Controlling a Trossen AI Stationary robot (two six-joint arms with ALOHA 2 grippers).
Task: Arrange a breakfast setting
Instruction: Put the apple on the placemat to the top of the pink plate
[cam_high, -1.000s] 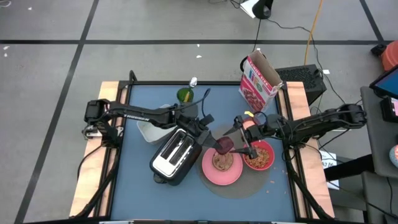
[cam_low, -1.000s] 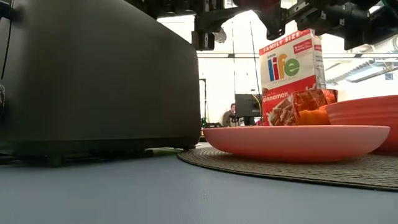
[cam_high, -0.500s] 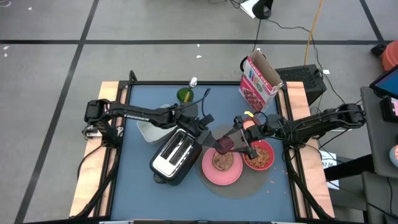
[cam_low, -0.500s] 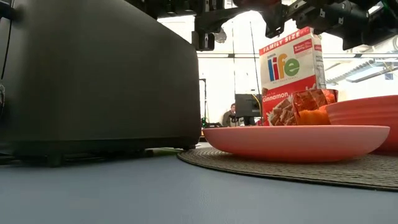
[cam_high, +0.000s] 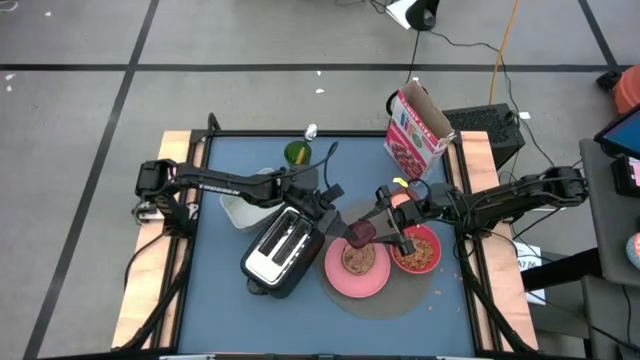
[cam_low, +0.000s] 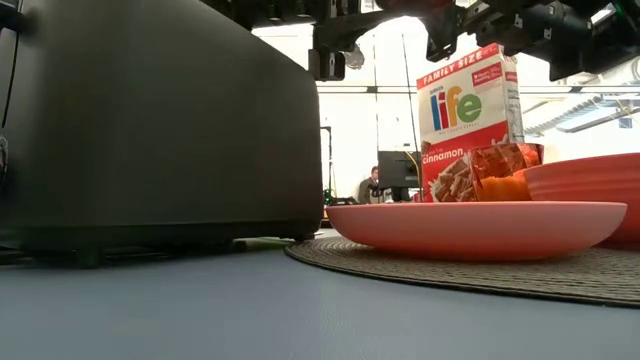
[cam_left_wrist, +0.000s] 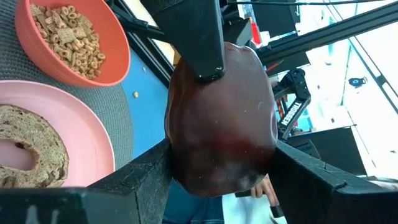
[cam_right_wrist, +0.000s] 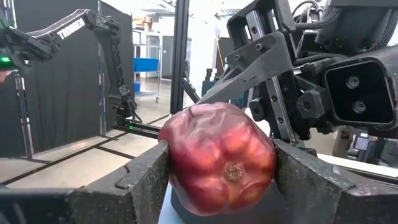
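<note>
The dark red fruit (cam_high: 361, 233) is held in the air above the far edge of the pink plate (cam_high: 335, 278), between the two arms. It is gripped on both sides: the left gripper (cam_left_wrist: 217, 165) and the right gripper (cam_right_wrist: 219, 163) are each closed on it. A hand-over seems to be in progress. For the next move, one gripper must be opened before the fruit is lowered beside the bread (cam_high: 358, 259)

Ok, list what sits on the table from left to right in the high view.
White container → toaster → pink plate with bread → red bowl of cereal.
</note>
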